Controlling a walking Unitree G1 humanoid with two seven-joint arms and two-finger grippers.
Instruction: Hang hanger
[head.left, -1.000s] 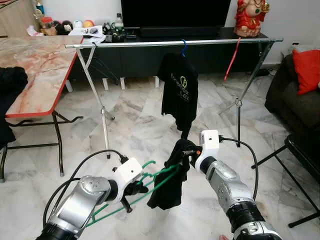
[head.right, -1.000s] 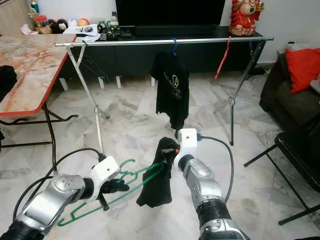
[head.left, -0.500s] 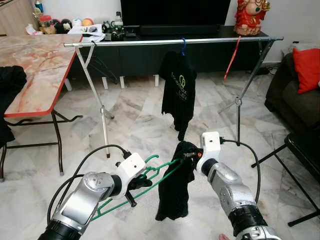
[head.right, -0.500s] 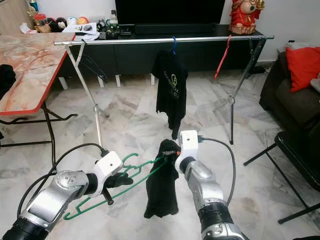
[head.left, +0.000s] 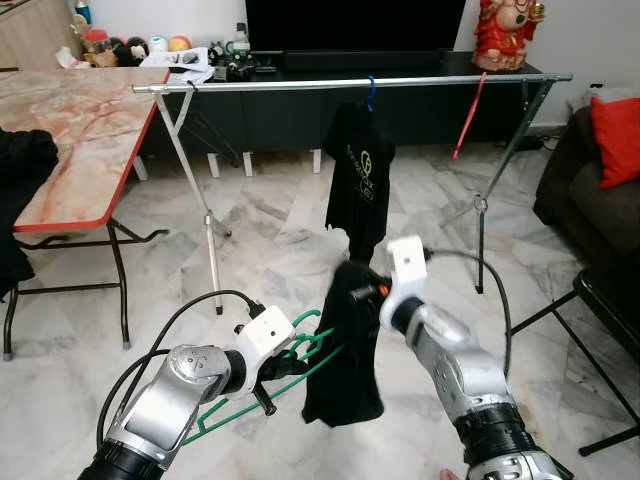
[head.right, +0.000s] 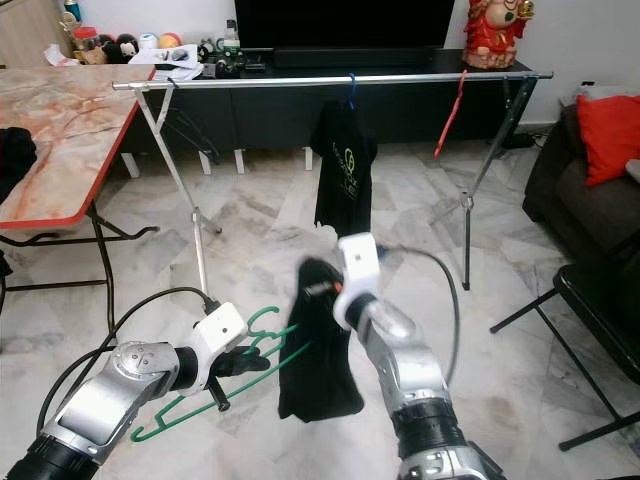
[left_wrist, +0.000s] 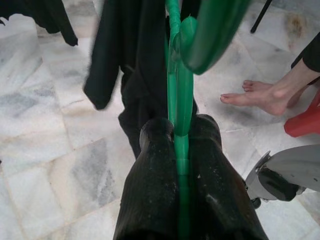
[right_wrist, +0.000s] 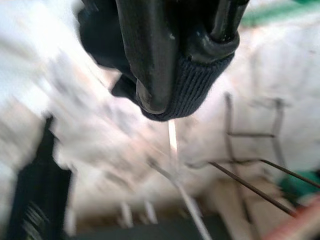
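Green hanger clamped in left gripper; right gripper, pinching black garment at twelve o'clock, should keep it taut while threading.

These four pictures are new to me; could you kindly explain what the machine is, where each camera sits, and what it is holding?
It is a humanoid robot with two silver arms, each ending in two black fingers. The two wide pictures come from its head, looking down at a marble floor. The close-ups come from cameras on each wrist. The left gripper is shut on a green hanger. The right gripper pinches the collar of a black garment that hangs beside the hanger. Ahead stands a metal drying rail, with a black T-shirt already hung. A marble-topped table stands on the left. A person's bare foot shows nearby.
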